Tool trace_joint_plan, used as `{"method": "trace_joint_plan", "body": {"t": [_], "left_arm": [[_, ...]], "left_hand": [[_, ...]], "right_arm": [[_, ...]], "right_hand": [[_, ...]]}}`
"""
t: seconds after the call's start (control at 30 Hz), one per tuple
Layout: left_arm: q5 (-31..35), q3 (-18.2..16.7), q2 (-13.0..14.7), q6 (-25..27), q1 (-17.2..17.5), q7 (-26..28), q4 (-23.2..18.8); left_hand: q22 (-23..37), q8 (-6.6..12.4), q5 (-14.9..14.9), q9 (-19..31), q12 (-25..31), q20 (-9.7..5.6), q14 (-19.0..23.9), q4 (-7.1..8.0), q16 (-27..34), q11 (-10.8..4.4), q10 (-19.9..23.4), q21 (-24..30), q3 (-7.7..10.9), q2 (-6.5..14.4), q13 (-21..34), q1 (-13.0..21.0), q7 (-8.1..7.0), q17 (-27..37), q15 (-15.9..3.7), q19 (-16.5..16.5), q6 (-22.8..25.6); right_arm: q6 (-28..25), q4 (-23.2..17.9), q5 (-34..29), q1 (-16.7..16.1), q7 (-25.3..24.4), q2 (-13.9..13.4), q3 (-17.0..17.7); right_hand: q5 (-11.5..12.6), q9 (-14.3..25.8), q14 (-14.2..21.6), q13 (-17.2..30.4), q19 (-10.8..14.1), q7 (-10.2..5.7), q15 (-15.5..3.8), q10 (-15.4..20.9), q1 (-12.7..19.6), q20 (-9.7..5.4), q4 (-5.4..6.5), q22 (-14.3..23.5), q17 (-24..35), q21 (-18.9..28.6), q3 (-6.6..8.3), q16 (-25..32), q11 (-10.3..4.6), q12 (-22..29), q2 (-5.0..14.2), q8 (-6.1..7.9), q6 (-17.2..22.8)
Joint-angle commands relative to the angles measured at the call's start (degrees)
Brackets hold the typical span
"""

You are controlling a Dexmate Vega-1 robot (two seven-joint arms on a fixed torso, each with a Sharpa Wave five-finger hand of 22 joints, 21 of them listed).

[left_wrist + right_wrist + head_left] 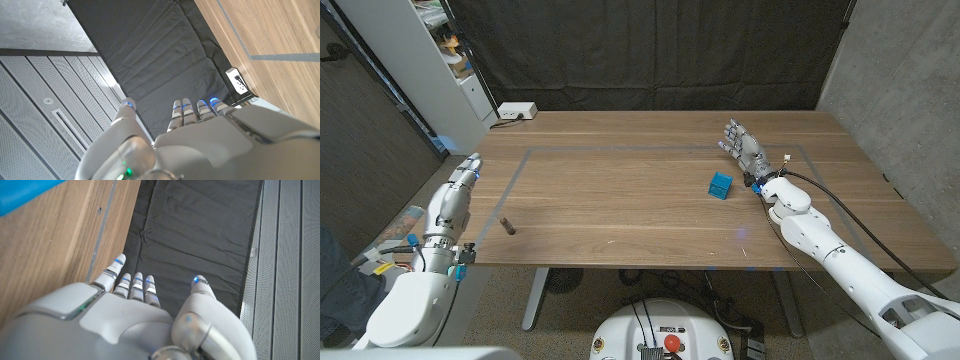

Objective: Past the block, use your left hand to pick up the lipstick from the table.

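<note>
Wooden bench: lipstick near left hand, fingers extended, empty. Right hand likewise, beside block. Risk: small lipstick rolling off edge if nudged.

Lab, black backdrop curtain, taped wooden table, shelving

The small dark lipstick near the table's left front shows as a short cylinder. The blue block is cut off by the right wrist picture's edge, only a strip showing. The left hand is cropped at the left wrist picture's edge.
</note>
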Motion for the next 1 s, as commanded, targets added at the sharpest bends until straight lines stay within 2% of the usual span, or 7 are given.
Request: {"method": "trace_joint_plan", "body": {"t": [0.03,0.67,1.0], "left_arm": [[0.5,-1.7,-1.1,0.7,1.2,-0.1,-0.7],[1.2,-3.3,-3.2,0.8,2.6,0.2,-0.8],[1.6,-3.5,-3.5,1.4,2.8,0.1,-0.5]], "left_hand": [[0.3,0.02,-0.1,0.3,0.3,0.28,0.3,-0.33,0.2,-0.18,0.6,0.2,0.18,0.0,0.2,0.6,0.12,0.2,-0.09,-0.1,0.4],[0.3,-0.11,-0.2,0.3,0.2,0.34,0.2,-0.39,0.2,-0.23,0.6,0.2,0.18,0.0,0.2,1.0,0.08,0.2,-0.06,-0.2,0.4],[0.3,-0.14,-0.3,0.3,0.1,0.91,0.3,-0.42,0.2,-0.28,0.6,0.4,0.17,0.0,0.3,1.2,0.05,0.2,-0.02,0.1,0.4]], "right_arm": [[0.5,0.7,-0.5,0.9,0.4,0.2,-0.3],[-0.1,0.7,-0.5,0.8,-0.1,0.3,-0.4],[-0.3,0.4,-0.6,0.6,-0.1,0.2,-0.4]], "right_hand": [[0.4,0.3,0.1,0.2,-0.2,-0.35,0.54,-0.1,0.3,-0.08,-0.09,0.2,0.1,0.2,0.13,0.1,-0.13,0.1,0.35,-0.08,0.3],[0.4,0.4,0.0,0.2,-0.2,-0.36,0.51,-0.1,0.3,-0.11,-0.16,0.2,0.1,0.2,0.12,0.1,-0.15,0.1,0.41,-0.10,0.3],[0.4,0.4,0.0,0.2,-0.2,-0.38,0.53,-0.2,0.3,-0.07,-0.21,0.2,0.1,0.2,0.10,0.0,-0.28,0.0,0.43,-0.10,0.2]]}}
